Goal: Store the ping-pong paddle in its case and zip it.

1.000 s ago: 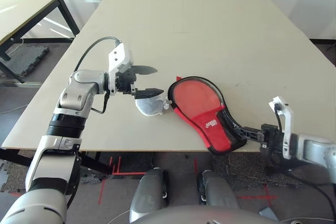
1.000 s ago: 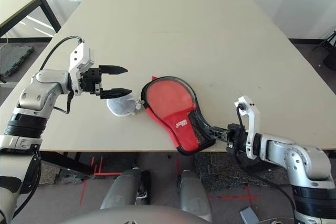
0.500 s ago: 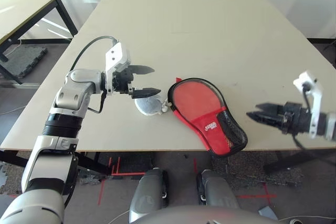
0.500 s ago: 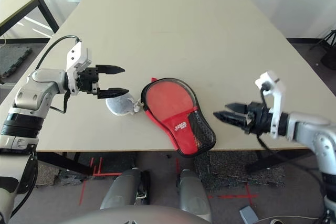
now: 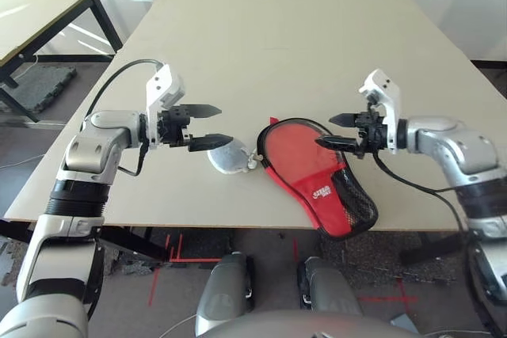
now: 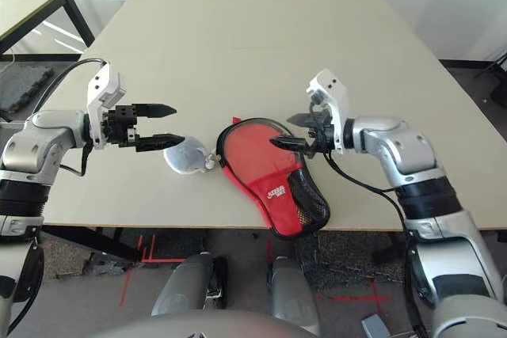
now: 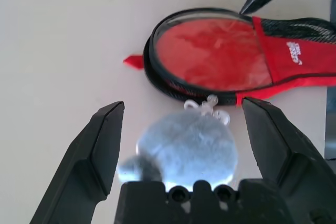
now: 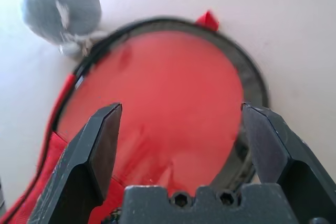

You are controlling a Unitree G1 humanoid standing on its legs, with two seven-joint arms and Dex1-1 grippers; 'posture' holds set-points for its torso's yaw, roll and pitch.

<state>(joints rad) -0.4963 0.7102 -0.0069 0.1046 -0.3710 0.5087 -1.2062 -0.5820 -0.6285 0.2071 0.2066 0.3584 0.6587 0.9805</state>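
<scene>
The case (image 5: 305, 160) lies flat near the table's front edge, red side up, with a black zipper rim, a white logo and a mesh pocket (image 5: 356, 200) at its narrow end. The ping-pong paddle is hidden, and I cannot tell whether it is inside. My right gripper (image 5: 325, 131) hovers open just above the right rim of the case's round end (image 8: 163, 103), holding nothing. My left gripper (image 5: 224, 124) stands open and empty to the left, just above a small grey-blue pouch (image 5: 228, 157).
The grey-blue pouch (image 7: 184, 148) lies against the case's left rim, its white cord (image 7: 206, 103) touching the zipper. The beige table (image 5: 277, 37) stretches bare behind. The case's narrow end reaches the front edge. A second table (image 5: 40, 13) stands at far left.
My right gripper let go of the case's narrow end, opened, and swung from the front edge up over the round end. The left gripper has stayed open above the pouch.
</scene>
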